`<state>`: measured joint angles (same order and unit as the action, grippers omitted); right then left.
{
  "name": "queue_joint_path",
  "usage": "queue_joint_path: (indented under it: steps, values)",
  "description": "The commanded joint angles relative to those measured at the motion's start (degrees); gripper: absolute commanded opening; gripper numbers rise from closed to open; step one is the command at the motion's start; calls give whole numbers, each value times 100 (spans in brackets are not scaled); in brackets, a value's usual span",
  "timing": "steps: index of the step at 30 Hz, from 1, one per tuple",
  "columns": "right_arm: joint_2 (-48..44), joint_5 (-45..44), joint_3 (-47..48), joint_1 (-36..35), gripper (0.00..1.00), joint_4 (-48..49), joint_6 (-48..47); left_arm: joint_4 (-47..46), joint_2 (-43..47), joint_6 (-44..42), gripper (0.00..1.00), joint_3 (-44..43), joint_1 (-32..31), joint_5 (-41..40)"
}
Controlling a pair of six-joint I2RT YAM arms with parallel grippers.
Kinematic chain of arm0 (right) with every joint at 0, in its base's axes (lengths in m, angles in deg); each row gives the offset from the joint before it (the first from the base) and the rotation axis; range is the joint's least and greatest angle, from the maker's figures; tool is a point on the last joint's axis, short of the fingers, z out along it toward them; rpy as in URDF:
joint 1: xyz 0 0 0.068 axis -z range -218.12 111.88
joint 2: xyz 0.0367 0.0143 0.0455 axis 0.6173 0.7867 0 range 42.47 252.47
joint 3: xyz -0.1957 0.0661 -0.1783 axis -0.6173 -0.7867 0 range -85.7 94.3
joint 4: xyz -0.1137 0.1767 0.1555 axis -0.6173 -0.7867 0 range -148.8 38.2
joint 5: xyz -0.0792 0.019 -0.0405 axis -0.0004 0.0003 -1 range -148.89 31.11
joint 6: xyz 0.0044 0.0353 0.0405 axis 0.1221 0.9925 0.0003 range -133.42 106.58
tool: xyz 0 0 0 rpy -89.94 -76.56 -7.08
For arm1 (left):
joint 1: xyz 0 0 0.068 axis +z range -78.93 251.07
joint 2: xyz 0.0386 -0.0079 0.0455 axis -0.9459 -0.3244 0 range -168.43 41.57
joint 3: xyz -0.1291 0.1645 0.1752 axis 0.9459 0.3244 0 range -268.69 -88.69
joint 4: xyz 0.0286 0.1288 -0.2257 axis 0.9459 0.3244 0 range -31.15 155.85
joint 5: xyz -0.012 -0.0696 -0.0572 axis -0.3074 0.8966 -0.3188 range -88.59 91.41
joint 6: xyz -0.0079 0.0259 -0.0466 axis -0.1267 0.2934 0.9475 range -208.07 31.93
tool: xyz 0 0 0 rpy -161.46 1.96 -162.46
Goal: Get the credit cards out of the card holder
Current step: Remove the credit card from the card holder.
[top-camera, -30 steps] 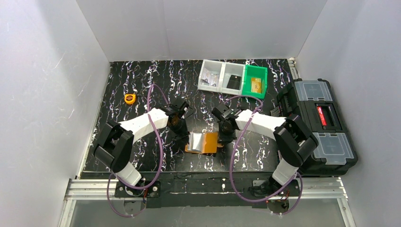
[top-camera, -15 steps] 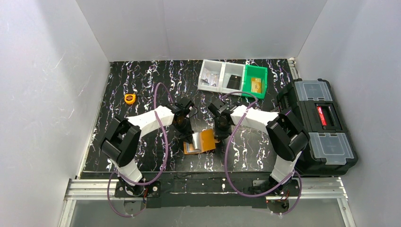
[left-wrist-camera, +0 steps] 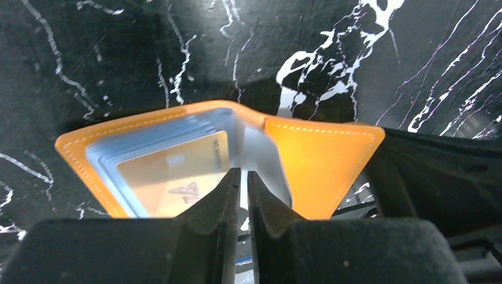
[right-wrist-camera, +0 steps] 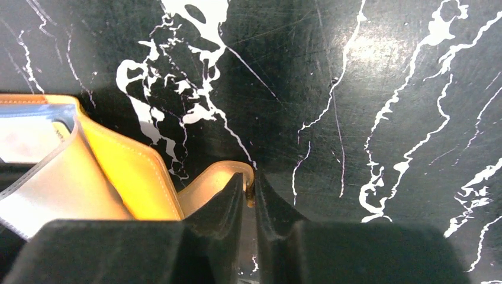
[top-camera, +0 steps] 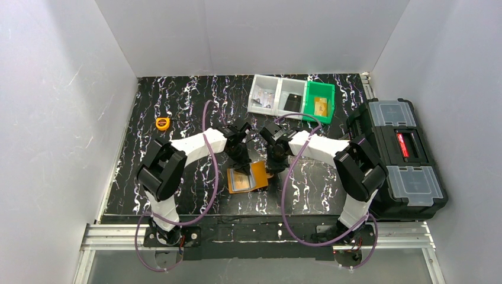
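The orange card holder (top-camera: 258, 175) lies open on the black marbled table between both arms. In the left wrist view its left half (left-wrist-camera: 77, 148) holds a gold-tinted credit card in a stack of pale blue-looking clear pockets. My left gripper (top-camera: 241, 161) is shut on a clear pocket leaf (left-wrist-camera: 260, 155) at the holder's fold, jaws (left-wrist-camera: 243, 175) pinched together. My right gripper (top-camera: 273, 167) is shut on the holder's closure tab (right-wrist-camera: 220, 176) at its right edge, fingertips (right-wrist-camera: 249, 184) pressed on it. The orange right flap (right-wrist-camera: 127, 168) stands curled up.
A yellow-orange tape measure (top-camera: 162, 123) lies at the far left. Two clear bins (top-camera: 265, 93) (top-camera: 292, 94) and a green bin (top-camera: 319, 100) stand at the back, with small items inside. A black toolbox (top-camera: 398, 155) sits at the right edge.
My left gripper has moved right to the holder's fold, turning the silvery pocket leaf over and uncovering the card on the left half. The right gripper has edged left, still on the tab.
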<state>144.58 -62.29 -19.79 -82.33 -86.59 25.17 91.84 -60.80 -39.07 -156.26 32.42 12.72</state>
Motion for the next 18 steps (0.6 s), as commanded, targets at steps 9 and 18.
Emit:
queue_joint_path:
  steps: [9,18]
  values:
    - [-1137,-35,211,158,45,-364,-165,5,-389,124,10,-401,-111,222]
    - [-1832,286,-80,158,49,-344,-107,5,-569,158,15,-711,-197,286]
